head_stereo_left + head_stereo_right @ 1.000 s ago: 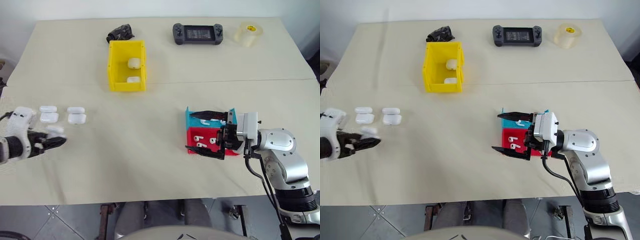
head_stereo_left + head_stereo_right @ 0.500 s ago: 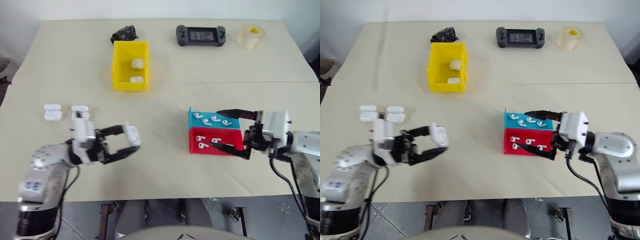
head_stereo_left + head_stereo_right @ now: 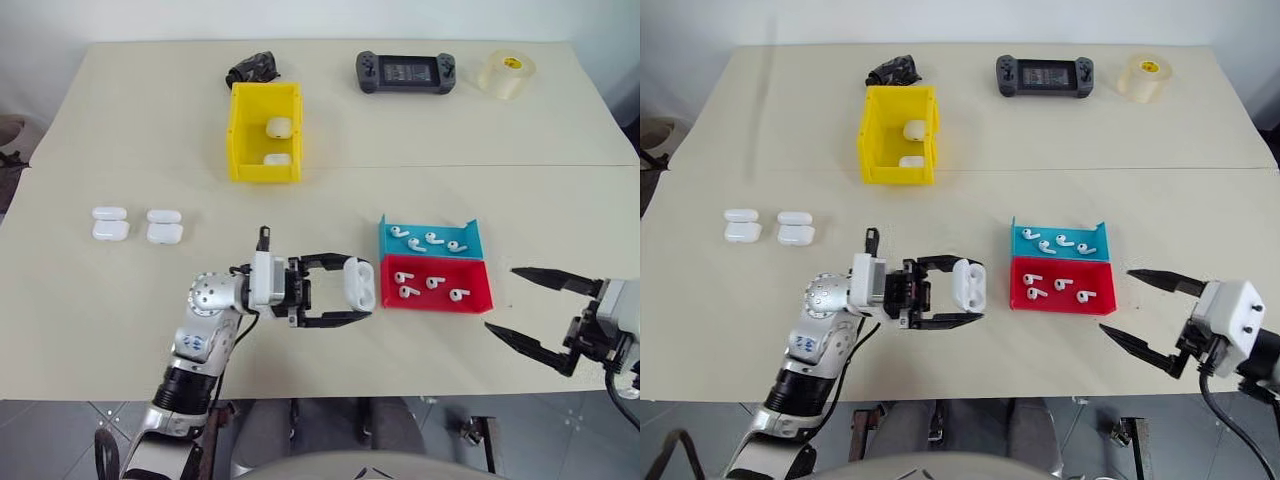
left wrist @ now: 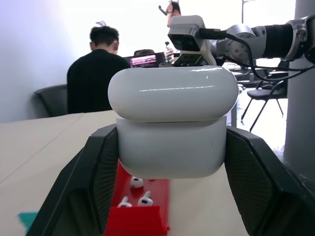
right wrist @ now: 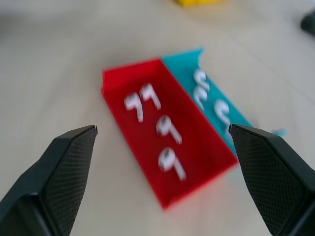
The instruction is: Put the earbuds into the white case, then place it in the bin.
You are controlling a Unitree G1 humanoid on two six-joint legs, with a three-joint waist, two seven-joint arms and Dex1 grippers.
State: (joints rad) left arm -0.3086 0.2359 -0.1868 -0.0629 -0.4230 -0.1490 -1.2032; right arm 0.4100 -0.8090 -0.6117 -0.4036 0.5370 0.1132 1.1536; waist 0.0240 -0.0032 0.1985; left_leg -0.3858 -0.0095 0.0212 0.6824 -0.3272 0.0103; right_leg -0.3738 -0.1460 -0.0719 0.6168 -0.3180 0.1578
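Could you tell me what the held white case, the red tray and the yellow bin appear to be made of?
White case: glossy hard plastic, going by the sharp highlights on its lid. Red tray: thin, matte plastic, possibly printed; uniform colour and low walls. Yellow bin: rigid plastic with a dull sheen and straight, tall walls.

Looks like an office/lab: seated person [image 4: 97, 73] from behind, office chairs [image 4: 268, 101], a screen [image 4: 146, 60], cloth-covered table [image 3: 120, 110].
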